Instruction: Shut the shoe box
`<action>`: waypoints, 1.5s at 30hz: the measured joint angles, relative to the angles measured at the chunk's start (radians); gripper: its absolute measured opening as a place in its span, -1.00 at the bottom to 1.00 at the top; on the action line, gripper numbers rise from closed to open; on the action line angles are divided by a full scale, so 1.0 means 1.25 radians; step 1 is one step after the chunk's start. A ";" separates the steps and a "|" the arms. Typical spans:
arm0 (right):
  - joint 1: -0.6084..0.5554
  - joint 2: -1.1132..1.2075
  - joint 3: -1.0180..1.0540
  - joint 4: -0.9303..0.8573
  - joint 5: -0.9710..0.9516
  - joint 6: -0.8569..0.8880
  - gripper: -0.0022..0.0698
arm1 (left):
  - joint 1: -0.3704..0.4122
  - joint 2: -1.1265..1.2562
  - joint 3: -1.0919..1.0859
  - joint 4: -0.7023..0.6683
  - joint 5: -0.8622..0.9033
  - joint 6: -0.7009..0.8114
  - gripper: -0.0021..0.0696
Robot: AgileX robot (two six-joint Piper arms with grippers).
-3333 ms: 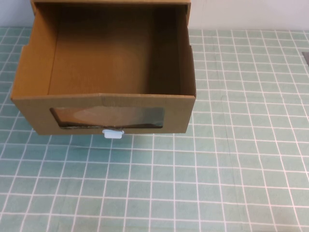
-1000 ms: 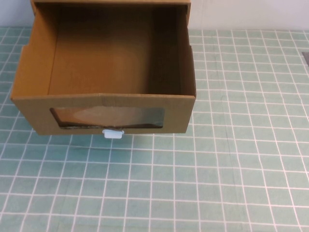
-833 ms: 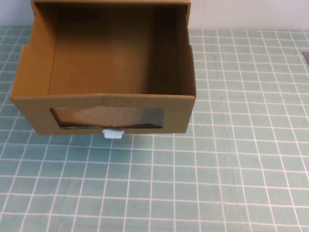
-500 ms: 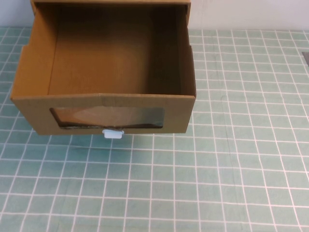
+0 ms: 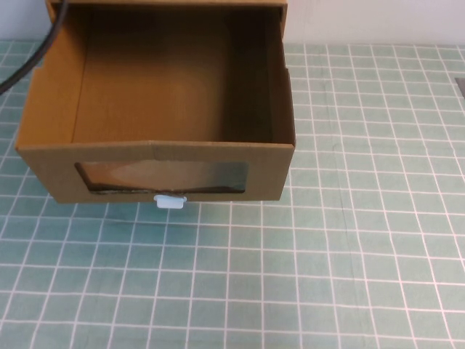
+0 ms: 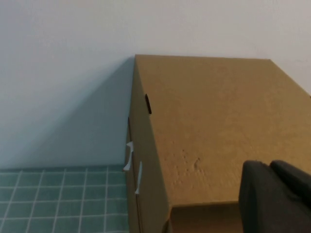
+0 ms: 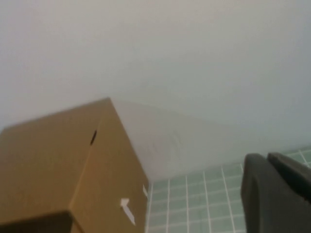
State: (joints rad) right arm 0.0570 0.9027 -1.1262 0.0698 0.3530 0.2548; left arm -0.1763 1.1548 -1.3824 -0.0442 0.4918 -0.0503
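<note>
Shoe box (image 5: 156,109) sits pulled wide open on the green gridded mat (image 5: 349,254), its drawer drawn out toward the robot and its bare brown floor showing in the high view. On the drawer's front panel the clear window (image 5: 161,177) faces the camera, and the small white pull tab (image 5: 170,201) pokes out just below that window, touching the mat's edge of the panel. Only the high view shows that front and the open inside; neither gripper appears there, just a dark cable (image 5: 33,62) curving across the box's far left corner. Over to the left wrist view: the box's outer shell is seen from its left side, flat top (image 6: 218,116) running back to the pale wall (image 6: 63,73), with a dark slot and bits of white tape on the side panel. The left gripper (image 6: 274,196) shows as a dark blurred mass just above the shell's near edge, and whether its fingers are spread or pressed together cannot be told. The right wrist view looks at the box's other side, up at its corner against the wall; the right gripper (image 7: 277,194) is a dark shape hanging off to the box's right, apart from it, over the mat, its fingers equally unreadable.
</note>
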 joint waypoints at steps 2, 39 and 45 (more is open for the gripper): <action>0.028 0.016 -0.003 0.018 0.027 -0.082 -0.98 | 0.000 0.045 -0.025 -0.057 0.008 0.066 -0.96; 0.885 0.521 -0.139 -0.459 0.245 -0.329 -0.98 | 0.000 0.616 -0.553 -0.432 0.406 0.384 -0.96; 0.888 0.594 -0.082 -0.734 0.176 -0.030 -0.98 | 0.000 0.616 -0.555 -0.432 0.411 0.384 -0.96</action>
State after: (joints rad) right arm 1.1673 1.6454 -1.2282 -0.8479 0.5728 0.2168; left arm -0.1763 1.9255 -2.0757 -0.5844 1.0056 0.4296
